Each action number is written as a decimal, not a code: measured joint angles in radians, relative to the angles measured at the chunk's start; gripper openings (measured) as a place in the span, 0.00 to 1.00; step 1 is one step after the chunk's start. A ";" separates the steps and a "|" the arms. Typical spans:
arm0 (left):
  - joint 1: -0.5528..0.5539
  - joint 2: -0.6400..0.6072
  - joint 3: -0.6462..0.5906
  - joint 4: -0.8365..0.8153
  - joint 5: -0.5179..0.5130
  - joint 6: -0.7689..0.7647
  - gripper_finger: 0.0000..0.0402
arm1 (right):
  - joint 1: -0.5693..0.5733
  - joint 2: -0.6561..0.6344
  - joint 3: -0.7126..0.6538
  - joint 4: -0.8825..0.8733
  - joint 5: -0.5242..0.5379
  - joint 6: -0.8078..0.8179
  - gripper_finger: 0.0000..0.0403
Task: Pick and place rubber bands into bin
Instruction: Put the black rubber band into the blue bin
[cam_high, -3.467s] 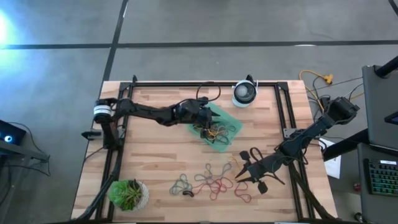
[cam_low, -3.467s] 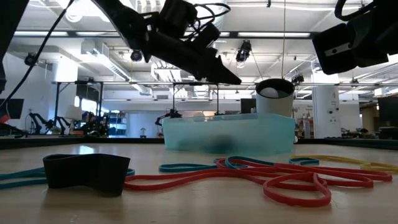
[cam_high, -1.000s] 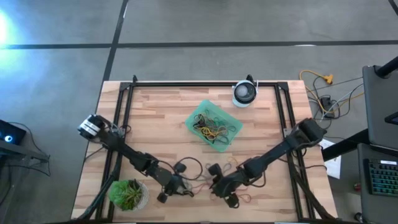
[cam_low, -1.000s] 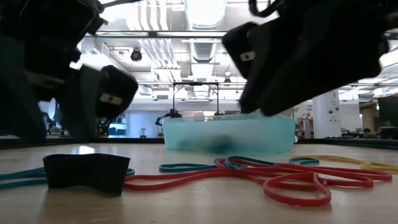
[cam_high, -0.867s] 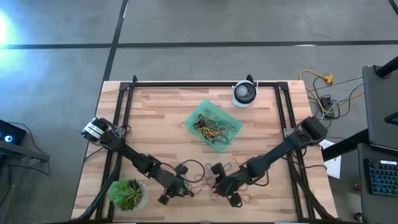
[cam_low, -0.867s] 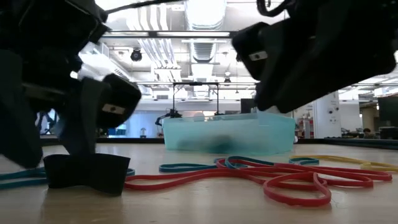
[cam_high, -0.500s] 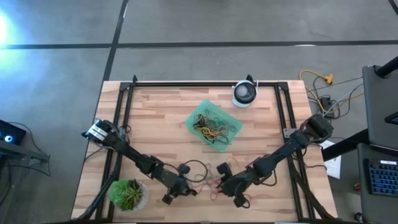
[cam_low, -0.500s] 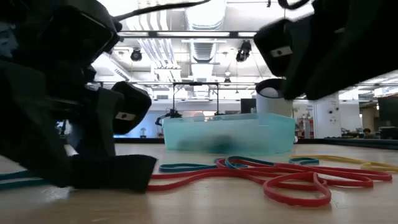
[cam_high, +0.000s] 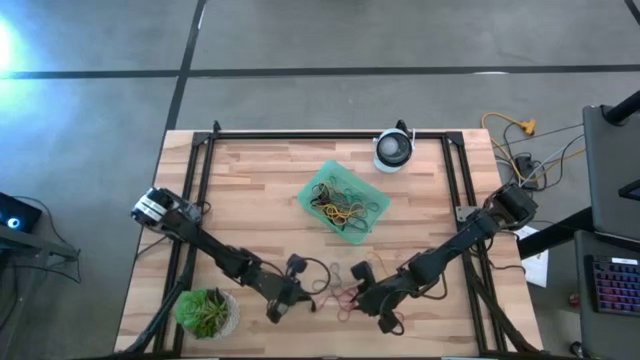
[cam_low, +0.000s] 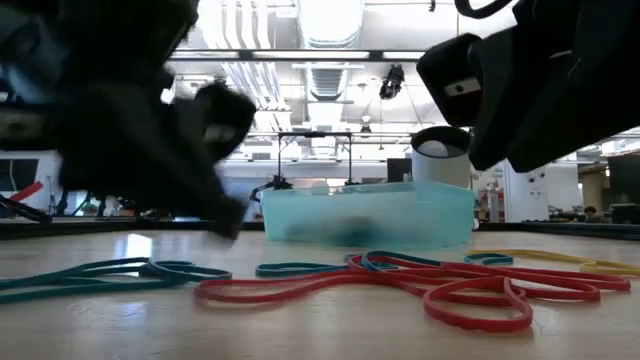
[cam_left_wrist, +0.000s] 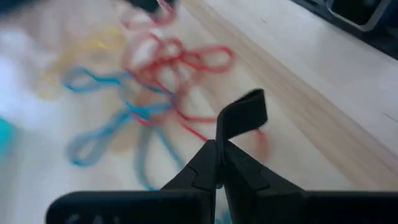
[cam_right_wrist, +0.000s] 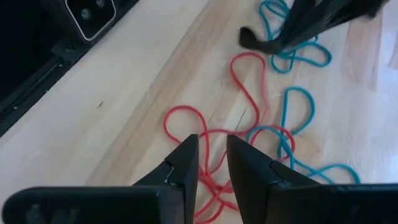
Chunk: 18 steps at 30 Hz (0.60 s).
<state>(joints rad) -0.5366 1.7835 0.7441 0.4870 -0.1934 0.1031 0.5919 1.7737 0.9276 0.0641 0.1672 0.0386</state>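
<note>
Since half a second ago we have closed our left gripper (cam_left_wrist: 217, 163) on the wide black band (cam_left_wrist: 242, 115) and lifted it off the wood; the low view no longer shows it lying at the near left. Our fingers are pressed fully together, with the band pinched by one edge and standing up beyond the tips. This arm reaches along the table's (cam_high: 250, 220) near edge, just beside the potted plant (cam_high: 206, 312).

Our right gripper (cam_right_wrist: 212, 155) hovers low over the loose rubber bands (cam_right_wrist: 245, 124) at the near middle of the table, its fingers a narrow gap apart and holding nothing. Red and teal loops lie on the wood directly under and ahead of them, tangled together.

Farther back, well apart from both grippers, the bin (cam_high: 345, 202) sits in the middle of the table with a heap of bands already inside. Behind it stands the round white-and-black device (cam_high: 394, 150).
</note>
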 joint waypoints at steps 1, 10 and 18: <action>0.000 -0.014 0.000 0.002 -0.017 0.017 0.01 | 0.000 0.000 0.000 -0.010 0.001 0.013 0.19; 0.080 -0.133 -0.002 -0.010 -0.246 0.192 0.00 | 0.001 0.000 0.000 -0.063 0.010 0.074 0.19; 0.332 -0.192 -0.002 -0.025 -0.281 0.244 0.00 | 0.002 0.000 0.000 -0.077 0.016 0.092 0.19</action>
<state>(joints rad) -0.2043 1.5917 0.7418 0.4621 -0.4740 0.3470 0.5934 1.7737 0.9272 -0.0126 0.1829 0.1310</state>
